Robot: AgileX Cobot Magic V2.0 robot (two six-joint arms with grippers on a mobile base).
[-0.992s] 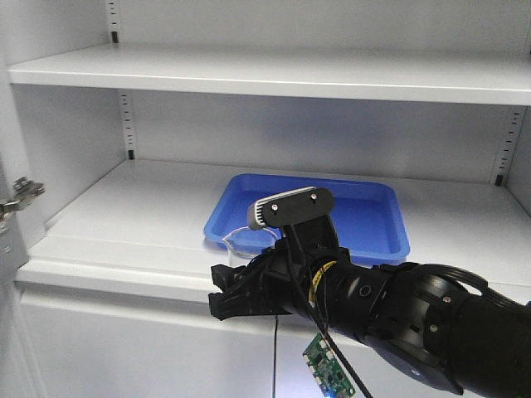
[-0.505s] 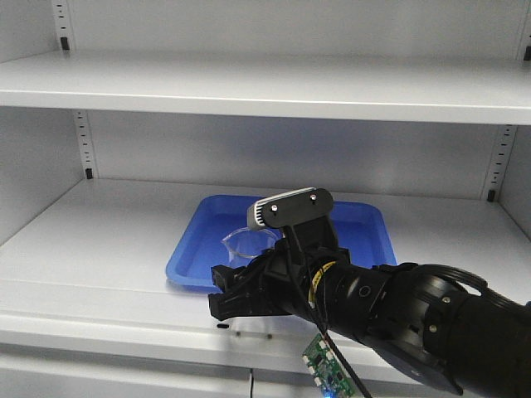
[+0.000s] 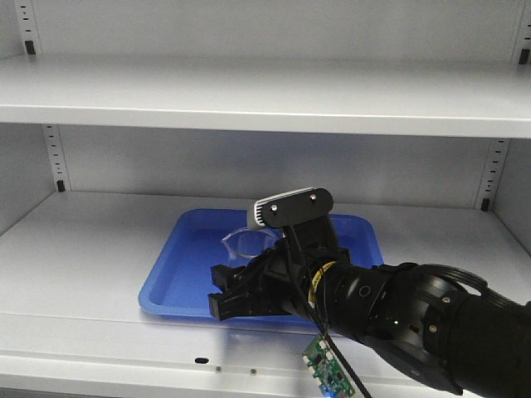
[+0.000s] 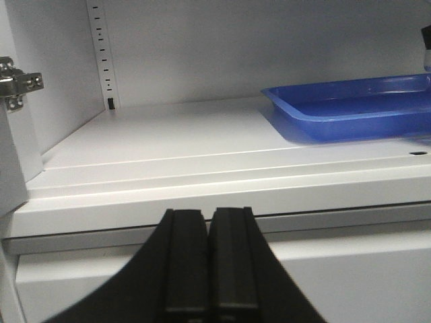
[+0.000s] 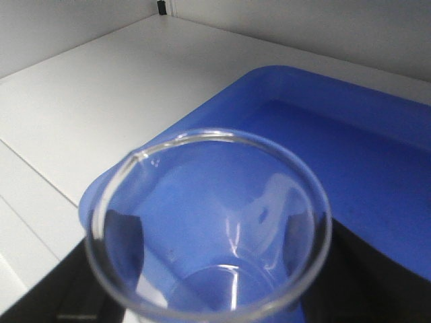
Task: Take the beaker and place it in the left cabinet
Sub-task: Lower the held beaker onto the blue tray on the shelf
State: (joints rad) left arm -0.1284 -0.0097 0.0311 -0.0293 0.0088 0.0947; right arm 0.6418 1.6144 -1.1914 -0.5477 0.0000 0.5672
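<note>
Beaker clamped in right hand above blue tray; left hand closed, empty.

our right arm is a thick, glossy black shell with rounded joints and small round recesses. a camera block with a pale grey top and two silvery screws sits on the wrist. we see a yellow band there, a thin black cable and a bare green circuit board. our left fingers are matte black, flat-faced bars.
</note>
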